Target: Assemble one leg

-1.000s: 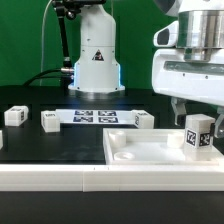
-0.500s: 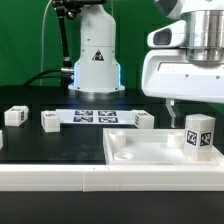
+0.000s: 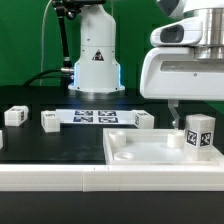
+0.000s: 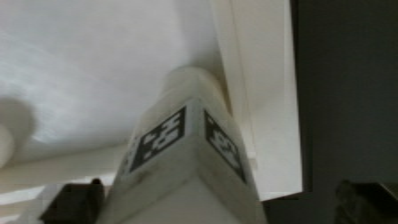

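Observation:
A leg (image 3: 200, 134), a small white block with marker tags, stands upright in the corner of the large white panel (image 3: 140, 152) at the exterior view's right. My gripper (image 3: 196, 108) hangs just above it, open, with one fingertip (image 3: 172, 109) showing beside the leg's top. In the wrist view the leg (image 4: 187, 140) stands between my two dark fingertips (image 4: 79, 201), with a gap on each side, next to the panel's rim (image 4: 258, 90). My gripper (image 4: 222, 205) holds nothing.
Four more legs (image 3: 14, 115) (image 3: 50, 119) (image 3: 143, 119) lie on the black table behind the panel. The marker board (image 3: 95, 116) lies between them. The arm's white base (image 3: 97, 55) stands at the back.
My gripper has moved a little sideways above the leg. The leg stays standing in the panel's corner.

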